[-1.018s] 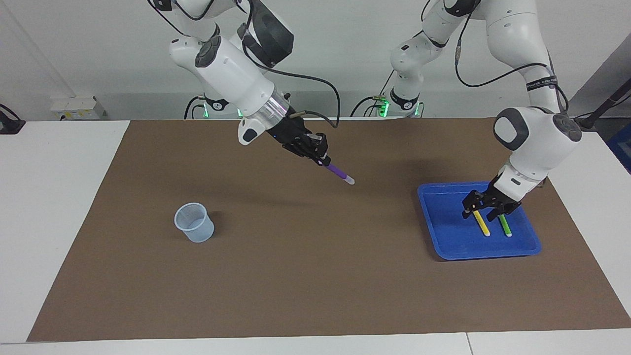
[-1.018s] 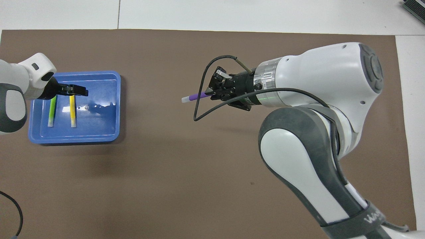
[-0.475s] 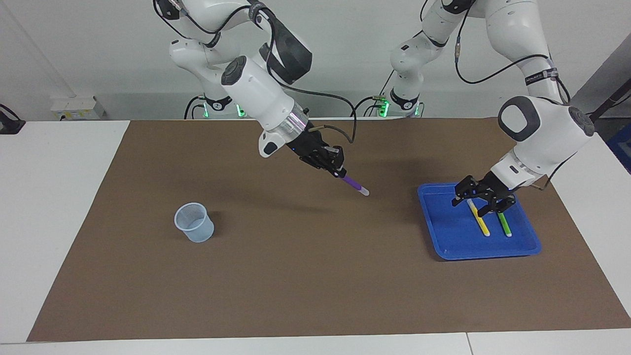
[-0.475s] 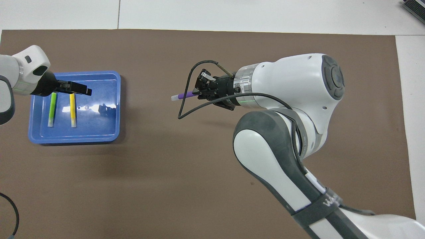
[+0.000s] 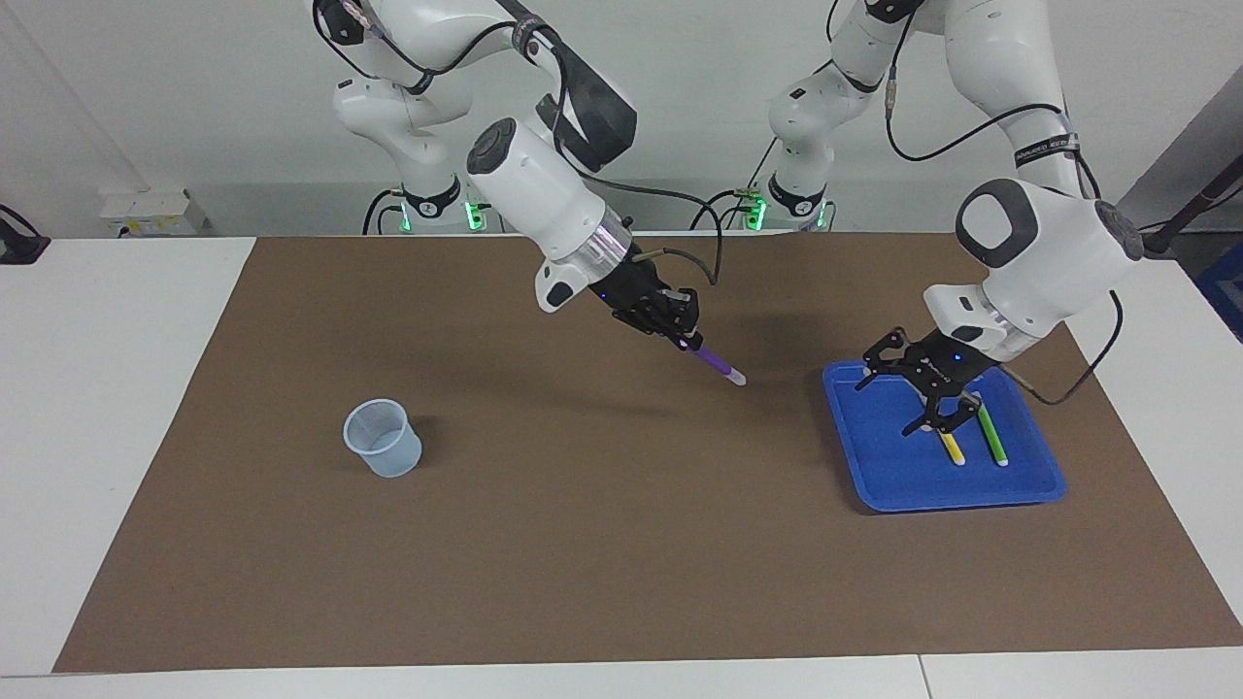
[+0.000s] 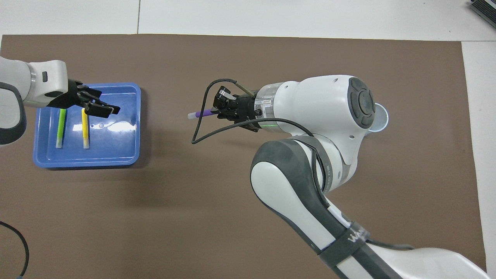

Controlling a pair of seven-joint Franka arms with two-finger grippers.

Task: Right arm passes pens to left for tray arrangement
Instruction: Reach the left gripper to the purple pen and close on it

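My right gripper (image 5: 683, 328) is shut on the purple pen (image 5: 717, 363), held up over the middle of the mat with its white tip slanting down toward the tray; the pen also shows in the overhead view (image 6: 202, 114). The blue tray (image 5: 879, 488) lies toward the left arm's end of the table. The yellow pen (image 5: 952, 449) and the green pen (image 5: 992, 437) lie side by side in it. My left gripper (image 5: 901, 396) hovers open and empty over the tray, above the yellow pen (image 6: 85, 131), pointing toward the right gripper (image 6: 221, 109).
A small translucent bluish cup (image 5: 385, 439) stands on the brown mat toward the right arm's end; in the overhead view the cup (image 6: 379, 118) is mostly hidden by the right arm. A black cable loop (image 6: 199, 133) hangs from the right wrist.
My right gripper has carried the purple pen toward the tray. My left gripper has lifted off the yellow pen and turned toward the right gripper.
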